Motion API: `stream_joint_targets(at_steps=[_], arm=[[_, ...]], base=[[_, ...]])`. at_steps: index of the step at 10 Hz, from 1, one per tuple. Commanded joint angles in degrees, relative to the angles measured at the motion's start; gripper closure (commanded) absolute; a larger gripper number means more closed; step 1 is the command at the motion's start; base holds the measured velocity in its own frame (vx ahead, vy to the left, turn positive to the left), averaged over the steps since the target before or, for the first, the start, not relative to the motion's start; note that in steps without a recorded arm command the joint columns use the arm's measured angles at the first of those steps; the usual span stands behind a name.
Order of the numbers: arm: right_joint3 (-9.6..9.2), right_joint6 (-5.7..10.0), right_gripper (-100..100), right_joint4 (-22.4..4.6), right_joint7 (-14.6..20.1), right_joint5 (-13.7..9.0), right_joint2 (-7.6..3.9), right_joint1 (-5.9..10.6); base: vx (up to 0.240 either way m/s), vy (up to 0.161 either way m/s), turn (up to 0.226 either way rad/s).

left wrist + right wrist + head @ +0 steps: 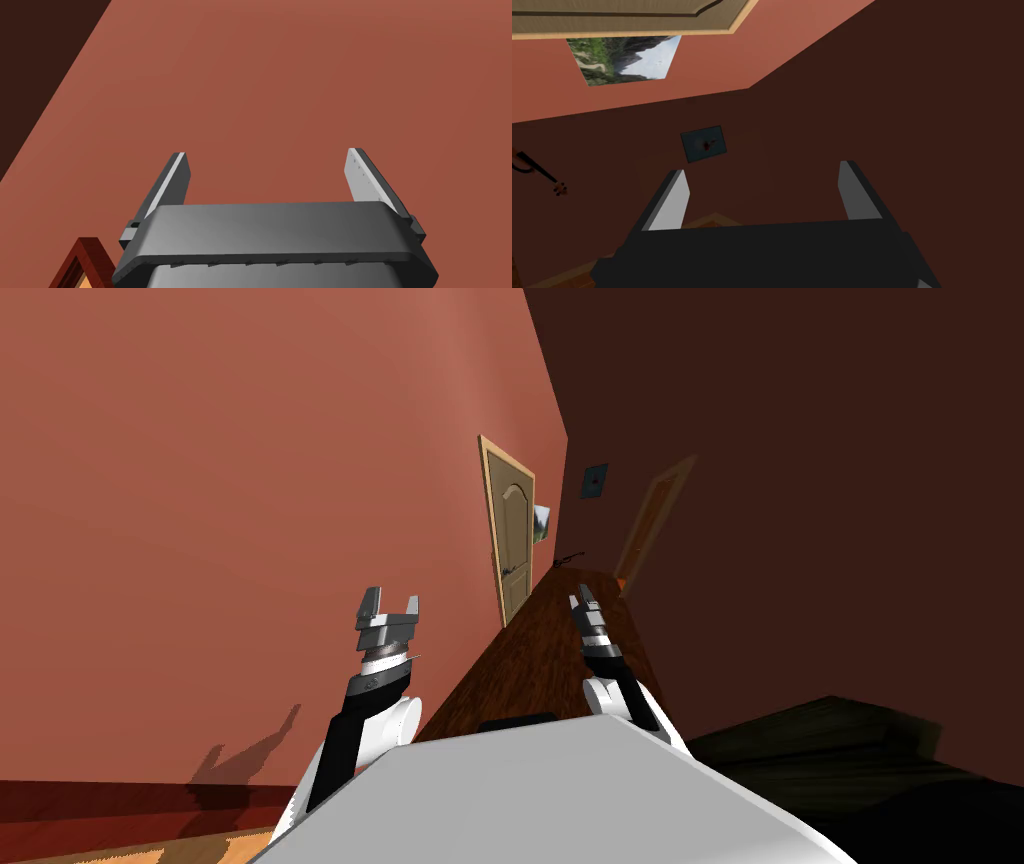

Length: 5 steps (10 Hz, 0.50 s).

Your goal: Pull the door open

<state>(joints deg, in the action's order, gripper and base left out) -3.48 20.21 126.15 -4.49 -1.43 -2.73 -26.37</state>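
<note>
Nothing of the pull has begun. The door (510,538), a pale panelled one set in the red wall (250,488), is well ahead of both tools down the corridor and looks shut in its frame. Its dark handle (515,575) is untouched.

The left tool (387,613) is raised in front of the robot with its fingers apart and nothing between them. It faces the bare red wall just beside it, and the door lies far beyond it.

The right tool (583,600) also stands open and empty. It aims along the floor (540,658) toward the far corner. Beyond its tips are the door's edge and a landscape picture (624,57) hanging next to it.

A second door (655,523) shows dimly in the dark wall (800,488), past the right tool. I take the pale one to be the one meant, though I cannot be sure.

By my reckoning the whole job is left. The robot must come close, set one tool on the handle, clamp it and draw the door back.
</note>
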Motion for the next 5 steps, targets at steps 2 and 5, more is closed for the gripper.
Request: stream_joint_targets(at_steps=[2, 5], arm=[[0.92, 0.9, -100, -2.11, 1.11, 0.77, -0.58, 0.02], [2.23, 2.18, -100, -5.12, 2.69, 1.86, -1.23, 0.05]], base=[[0.111, -0.021, 0.226], [0.175, -0.075, 0.187]])
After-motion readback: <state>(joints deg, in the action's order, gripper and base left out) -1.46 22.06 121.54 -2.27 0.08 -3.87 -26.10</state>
